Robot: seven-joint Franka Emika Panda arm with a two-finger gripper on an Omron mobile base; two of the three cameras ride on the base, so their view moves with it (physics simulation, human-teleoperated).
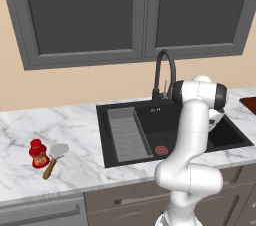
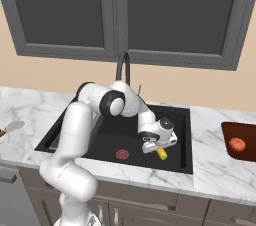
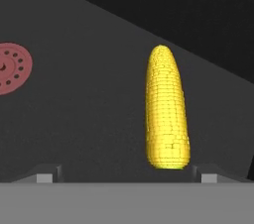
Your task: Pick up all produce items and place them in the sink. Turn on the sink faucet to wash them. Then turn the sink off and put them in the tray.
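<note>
The yellow corn cob [image 3: 166, 109] lies on the floor of the black sink [image 2: 181, 132], right of the red drain [image 2: 122, 154]. My gripper [image 2: 153, 150] is down inside the basin, open, just over the corn cob [image 2: 162, 154]. In the hand view the cob's near end sits between the fingertips [image 3: 208, 176], close to the right one, and nothing is gripped. The orange-red vegetable [image 2: 237, 144] rests on the reddish-brown tray [image 2: 250, 131] on the counter right of the sink. The black gooseneck faucet [image 2: 123, 68] rises behind the basin, and I see no water.
A grey ribbed insert [image 1: 127, 133] fills the sink's left part. On the counter to the left stand a red squat bottle [image 1: 38, 153] and a wooden-handled spatula [image 1: 54, 158]. Grey wall cabinets [image 1: 135, 15] hang above the faucet [image 1: 165, 70]. My own arm hides the basin's middle in the left base view.
</note>
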